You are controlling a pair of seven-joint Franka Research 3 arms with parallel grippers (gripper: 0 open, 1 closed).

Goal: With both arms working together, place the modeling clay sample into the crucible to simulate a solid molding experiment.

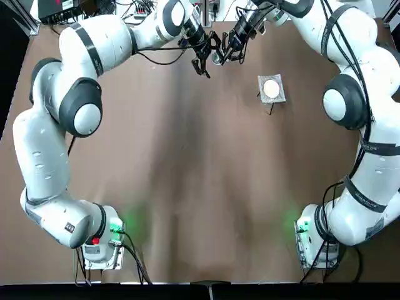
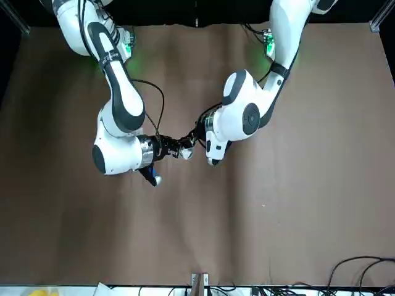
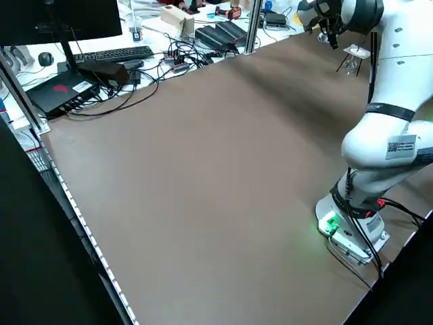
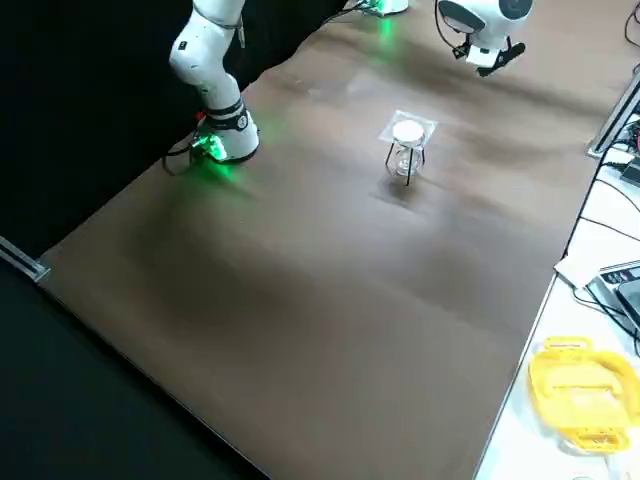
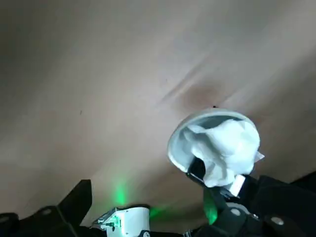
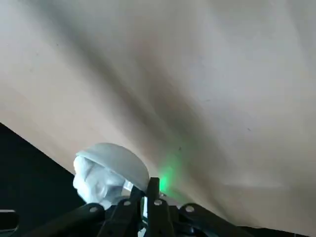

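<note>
**Clay at the cup mouth, both arms raised at the far edge**

Both grippers meet above the far side of the table [image 1: 187, 187]. My right gripper [image 1: 230, 49] is pinched on the rim of the cup [image 5: 180, 143], holding it tipped on its side in the air. The clay lump [image 5: 224, 145] sits in the cup's mouth, part of it poking past the rim. My left gripper [image 1: 203, 62] is just beside it, fingers apart, holding nothing.

I read this as the transfer step nearly done. Next I would level the cup so the clay settles, then back the left arm off. The small stand [image 1: 277, 80] waits nearby.
</note>
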